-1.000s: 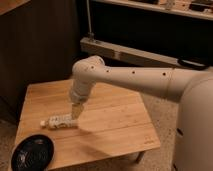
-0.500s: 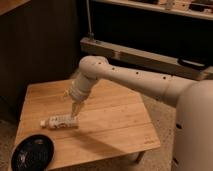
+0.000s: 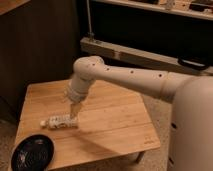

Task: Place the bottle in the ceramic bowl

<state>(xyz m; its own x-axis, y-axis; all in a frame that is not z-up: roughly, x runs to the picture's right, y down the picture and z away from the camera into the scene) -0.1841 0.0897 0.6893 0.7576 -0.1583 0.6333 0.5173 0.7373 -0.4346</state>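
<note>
While the bottle [image 3: 60, 121] lies flat on the table [image 3: 115, 120], just below-left of the fingers [image 3: 76, 106], the gripper [image 3: 75, 109] hangs over its base end, fingers apart, likely lining up a grasp. Ceramic bowl [image 3: 32, 152] sits farther lower-left, empty.

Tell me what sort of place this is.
Likely an indoor room, perhaps an office lounge: low pale wooden slat table, dark wall panel, speckled floor. The hand hangs above the small whitish plastic bottle.
</note>
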